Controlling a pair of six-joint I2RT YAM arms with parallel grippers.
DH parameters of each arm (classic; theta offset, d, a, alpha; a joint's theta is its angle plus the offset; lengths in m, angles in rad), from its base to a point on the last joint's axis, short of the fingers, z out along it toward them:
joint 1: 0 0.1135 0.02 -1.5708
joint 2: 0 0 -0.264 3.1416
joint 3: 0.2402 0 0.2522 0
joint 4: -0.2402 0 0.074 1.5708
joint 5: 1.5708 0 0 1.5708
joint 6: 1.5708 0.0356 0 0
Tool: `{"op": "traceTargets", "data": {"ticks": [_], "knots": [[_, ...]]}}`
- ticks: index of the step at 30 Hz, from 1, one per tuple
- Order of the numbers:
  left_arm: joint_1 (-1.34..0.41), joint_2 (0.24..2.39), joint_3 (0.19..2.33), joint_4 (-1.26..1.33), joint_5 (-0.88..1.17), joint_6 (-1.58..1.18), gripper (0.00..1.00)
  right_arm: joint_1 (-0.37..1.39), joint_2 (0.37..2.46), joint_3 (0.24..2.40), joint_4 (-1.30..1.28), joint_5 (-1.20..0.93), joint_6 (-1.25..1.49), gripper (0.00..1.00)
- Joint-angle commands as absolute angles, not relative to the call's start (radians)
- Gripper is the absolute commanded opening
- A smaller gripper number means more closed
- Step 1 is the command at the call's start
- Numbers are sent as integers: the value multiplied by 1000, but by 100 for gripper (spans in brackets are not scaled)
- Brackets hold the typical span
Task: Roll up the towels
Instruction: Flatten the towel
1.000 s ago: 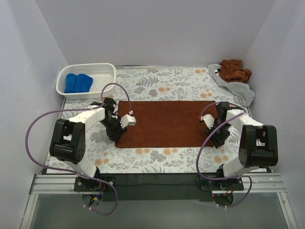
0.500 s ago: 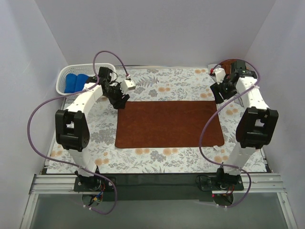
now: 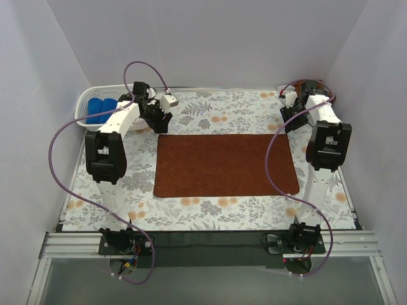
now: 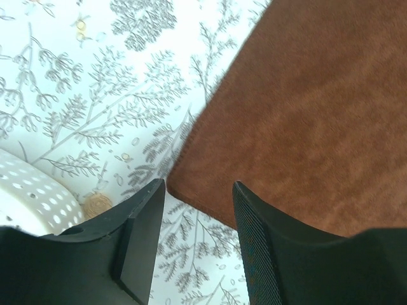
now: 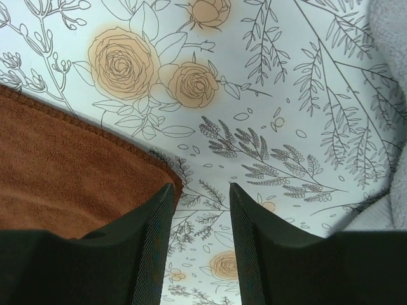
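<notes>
Table: I saw the floral-print table (image 3: 222,111) carrying everything, its far strip bare between the two arms.
Brown towel: the rust-brown towel (image 3: 226,165) lay flat and fully spread at the centre of the table, long side running left to right; I judged it laid out that way so a roll could start from one edge.
Basket: the white perforated basket (image 3: 89,121) sat at the far left corner with two blue rolled towels (image 3: 102,109) inside, which I took as the place for finished rolls.
Waiting pile: a grey towel (image 5: 388,38) lay at the far right corner, well apart from the spread one; the arm hid most of that corner in the overhead view.
Left gripper: my left gripper (image 4: 197,210) hovered at the towel's far left corner, jaws partly apart and empty, the corner showing between them.
Right gripper: my right gripper (image 5: 200,210) hovered at the far right corner, jaws likewise partly apart, holding nothing.
Reading: I judged both were poised over matching corners to pinch the far edge together.
</notes>
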State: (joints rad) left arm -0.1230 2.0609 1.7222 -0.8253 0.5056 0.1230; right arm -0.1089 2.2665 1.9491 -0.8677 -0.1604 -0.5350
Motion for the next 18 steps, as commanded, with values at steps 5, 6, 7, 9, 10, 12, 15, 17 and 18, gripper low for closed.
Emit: {"op": "traceTargets", "data": {"ticks": [5, 6, 7, 9, 10, 12, 15, 17, 18], "knots": [[-127, 2117, 1819, -813, 489, 95, 44, -106, 2312, 1982, -870, -199, -494, 36], [-127, 2124, 1833, -816, 488, 95, 44, -106, 2313, 1977, -870, -202, -492, 34], [-127, 2131, 1841, -821, 485, 95, 44, -106, 2315, 1974, -870, -207, -491, 33], [-127, 2146, 1850, -827, 480, 97, 45, -106, 2318, 1967, -870, -213, -489, 28], [-127, 2151, 1851, -827, 476, 97, 45, -106, 2318, 1962, -871, -219, -489, 25], [-127, 2167, 1859, -828, 453, 97, 45, -106, 2312, 1951, -870, -227, -489, 19], [-127, 2190, 1865, -830, 414, 95, 45, -106, 2301, 1937, -871, -241, -489, 6], [-127, 2197, 1865, -831, 400, 94, 45, -106, 2292, 1934, -871, -242, -486, 1], [-127, 2200, 1864, -831, 391, 95, 45, -106, 2290, 1931, -873, -244, -486, 1]]}}
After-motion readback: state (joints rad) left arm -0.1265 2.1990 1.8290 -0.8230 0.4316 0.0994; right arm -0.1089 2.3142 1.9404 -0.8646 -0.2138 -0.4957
